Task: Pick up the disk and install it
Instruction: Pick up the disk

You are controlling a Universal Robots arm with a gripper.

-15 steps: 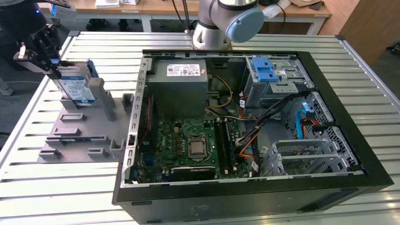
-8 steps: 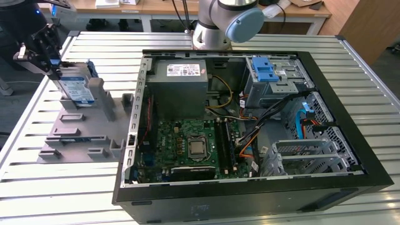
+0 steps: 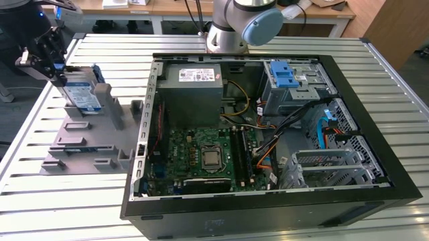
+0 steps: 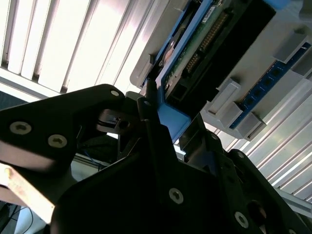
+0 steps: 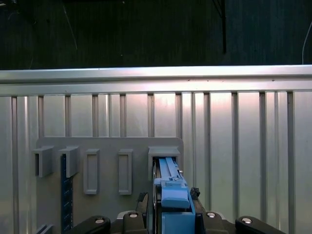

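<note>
1. Exterior view: the pincer [image 3: 59, 75] hangs at the far end of the exterior view's left, over the grey holder plate [image 3: 87, 143]. It is closed on the disk [image 3: 82, 94].
2. In the first wrist view, dark fingers [image 5: 197, 196] sit on either side of the disk's blue rail [image 5: 171, 192], pressed against it with no gap showing.
3. In the second wrist view, one finger [image 4: 152, 127] lies along that same blue rail [image 4: 171, 117]. The disk's green circuit-board face [image 4: 202, 46] runs away from the pincer.
4. The disk stands on edge, label side toward the camera in the exterior view. Its lower end is at an upright slot [image 5: 164, 155] of the holder plate. Whether it rests in the slot or is just clear of it cannot be told.
5. The holder plate lies flat on the slatted metal desk [image 3: 60, 211] and carries several other empty grey slots [image 5: 91, 170].
6. Beside the plate, toward the exterior view's right, lies the open computer case [image 3: 375, 198]. Inside are a grey power-supply box [image 3: 191, 90], a green motherboard [image 3: 201, 150] and a blue latch [image 3: 285, 75] on the drive cage.
</note>
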